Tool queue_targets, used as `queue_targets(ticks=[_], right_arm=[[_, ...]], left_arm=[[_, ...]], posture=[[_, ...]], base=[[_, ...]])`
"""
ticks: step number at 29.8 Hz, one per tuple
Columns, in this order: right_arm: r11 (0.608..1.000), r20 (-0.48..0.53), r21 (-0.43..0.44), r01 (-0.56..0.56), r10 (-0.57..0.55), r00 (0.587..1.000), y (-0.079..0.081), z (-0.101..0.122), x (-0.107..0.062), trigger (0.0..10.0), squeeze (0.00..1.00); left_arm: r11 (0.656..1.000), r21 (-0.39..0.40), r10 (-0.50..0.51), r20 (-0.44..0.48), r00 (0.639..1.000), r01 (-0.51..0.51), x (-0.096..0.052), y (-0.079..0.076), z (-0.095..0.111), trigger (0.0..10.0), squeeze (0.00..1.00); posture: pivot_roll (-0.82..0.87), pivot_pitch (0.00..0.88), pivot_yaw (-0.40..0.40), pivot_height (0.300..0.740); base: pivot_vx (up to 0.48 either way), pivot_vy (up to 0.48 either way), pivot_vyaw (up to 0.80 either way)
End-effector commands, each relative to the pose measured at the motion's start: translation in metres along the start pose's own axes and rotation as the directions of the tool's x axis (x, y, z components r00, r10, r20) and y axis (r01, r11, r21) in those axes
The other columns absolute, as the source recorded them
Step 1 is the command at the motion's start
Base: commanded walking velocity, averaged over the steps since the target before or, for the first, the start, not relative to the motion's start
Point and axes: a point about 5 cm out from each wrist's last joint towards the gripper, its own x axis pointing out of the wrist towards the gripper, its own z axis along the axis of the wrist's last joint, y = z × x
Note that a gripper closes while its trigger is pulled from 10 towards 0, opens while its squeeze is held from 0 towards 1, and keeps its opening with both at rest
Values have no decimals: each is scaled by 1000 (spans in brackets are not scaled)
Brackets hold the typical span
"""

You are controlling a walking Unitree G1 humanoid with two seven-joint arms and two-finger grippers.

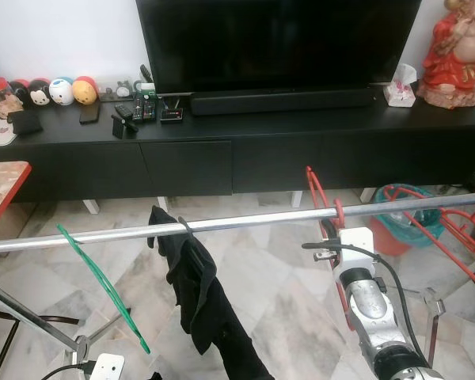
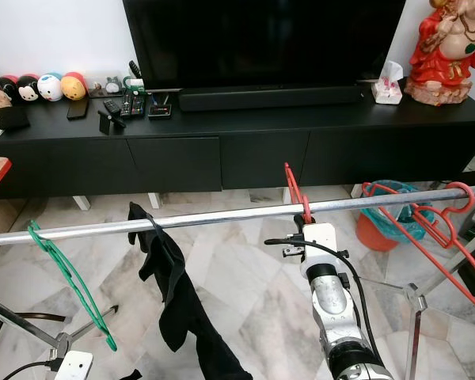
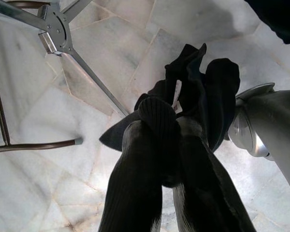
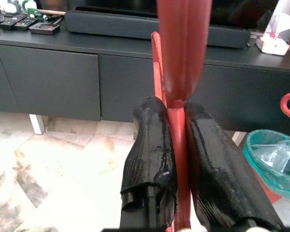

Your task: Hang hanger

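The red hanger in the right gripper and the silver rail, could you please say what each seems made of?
The red hanger looks like glossy moulded plastic, with soft highlights on its smooth surface. The silver rail seems polished metal tube, judging by its bright mirror-like sheen. The right gripper clamps the hanger.

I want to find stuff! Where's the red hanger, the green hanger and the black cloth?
red hanger (image 4: 178, 130), right wrist view, its bar between the black fingers
green hanger (image 1: 95, 273), left eye view, its slanted arm
black cloth (image 2: 174, 289), right eye view, its hanging middle
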Motion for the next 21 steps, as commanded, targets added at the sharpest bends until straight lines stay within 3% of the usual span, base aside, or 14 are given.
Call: queue_targets(ticks=[1,2,3,4,5,9,21], right_arm=[[1000,-36,27,3,-2,999,1,-7,-3,10000,0],[999,-33,35,6,-4,999,1,-7,-4,10000,322],[999,-25,39,13,-12,1000,0,-6,-4,10000,824],[999,-19,40,19,-18,1000,-1,-6,-4,10000,824],[999,-16,40,22,-21,1000,-1,-5,-4,10000,1000],[996,51,60,68,-72,996,-7,3,-3,10000,1000],[996,126,61,72,-79,989,-8,12,-5,10000,1000]], left_arm=[[1000,10,0,-22,1000,1,-1,0,-7,10000,0],[1000,10,0,-21,1000,0,-1,0,-6,10000,0],[1000,11,0,-21,1000,0,-1,0,-6,10000,0],[1000,11,0,-20,1000,0,-1,0,-6,10000,0],[1000,11,0,-20,1000,0,-1,0,-6,10000,0],[1000,19,-3,-16,1000,3,-1,-2,-5,10000,0],[1000,25,-7,-14,1000,7,0,-3,-4,10000,0]], posture=[[1,4,48,740],[1,1,48,740],[1,1,48,740],[0,1,49,740],[0,1,49,740],[2,0,49,740],[-2,1,52,740]], base=[[0,0,0],[0,0,0],[0,0,0],[0,0,0],[0,0,0],[0,0,0],[0,0,0]])
